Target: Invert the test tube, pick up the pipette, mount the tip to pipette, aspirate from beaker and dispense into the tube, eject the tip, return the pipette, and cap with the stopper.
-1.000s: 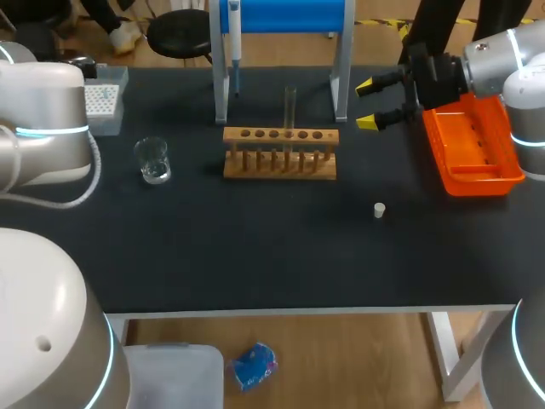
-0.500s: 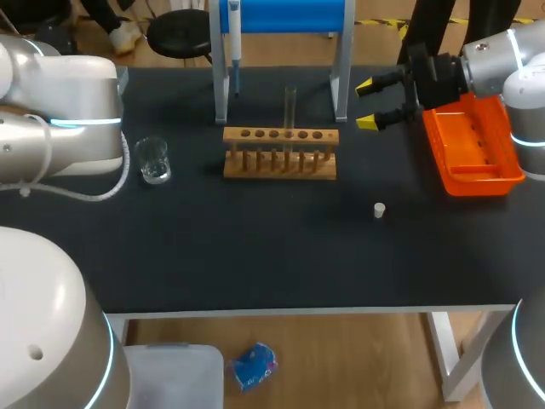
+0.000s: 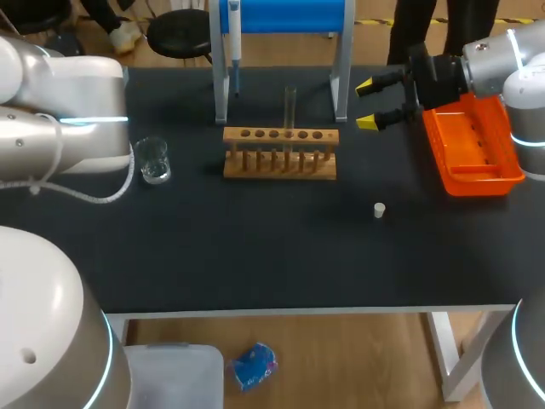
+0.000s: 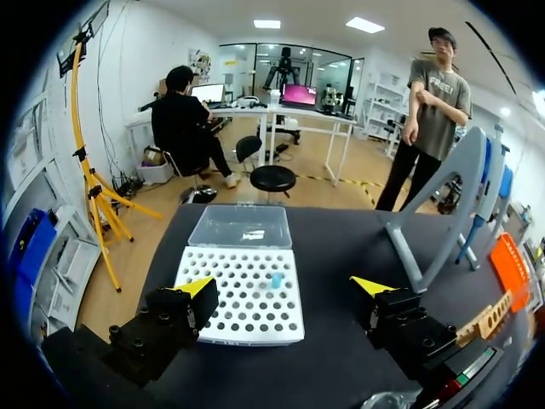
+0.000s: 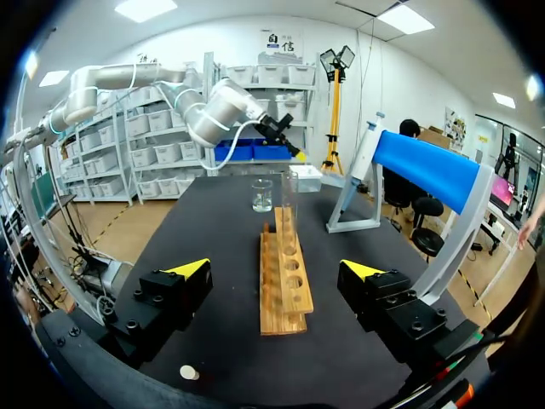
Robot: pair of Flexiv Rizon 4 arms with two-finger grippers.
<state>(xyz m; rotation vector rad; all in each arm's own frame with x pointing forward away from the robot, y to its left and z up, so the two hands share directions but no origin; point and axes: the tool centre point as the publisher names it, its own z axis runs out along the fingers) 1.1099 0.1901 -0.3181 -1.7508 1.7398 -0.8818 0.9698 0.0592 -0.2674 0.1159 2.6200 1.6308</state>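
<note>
**Head view only**
- Blue-and-white pipette (image 3: 234, 38): hung on the grey stand with blue top bar (image 3: 341, 77) at the table's far edge. Long axis vertical, blue head up, nozzle down.
- Orange plastic tray (image 3: 477, 149): at the right side of the table, under the right arm.
- Left arm (image 3: 60, 119): entered from the left beside the beaker; its claw is hidden here.

**Left wrist view only**
- White perforated tip box with clear lid (image 4: 243, 294): placed just ahead of the left gripper (image 4: 285, 287), with 1 blue tip (image 4: 276, 279) standing in it.
- The left gripper's 2 fingers are spread wide and nothing is held.

**Head and right wrist views**
- Clear glass test tube (image 3: 290, 115) (image 5: 292, 200): seated in the wooden 6-hole rack (image 3: 280, 153) (image 5: 285, 285) at mid-table, in the 4th hole from the beaker's end. Long axis vertical; which end is uppermost cannot be told.
- Small clear glass beaker (image 3: 153, 159) (image 5: 261, 195): set left of the rack, apart from it.
- Small white stopper (image 3: 379, 210) (image 5: 188, 372): lying on the black table (image 3: 255, 256), nearer the front edge than the rack.
- Right gripper (image 3: 366, 104) (image 5: 277, 268): held near the rack's right end, pointed along the rack's length. Fingers are fully parted and nothing is grasped.
</note>
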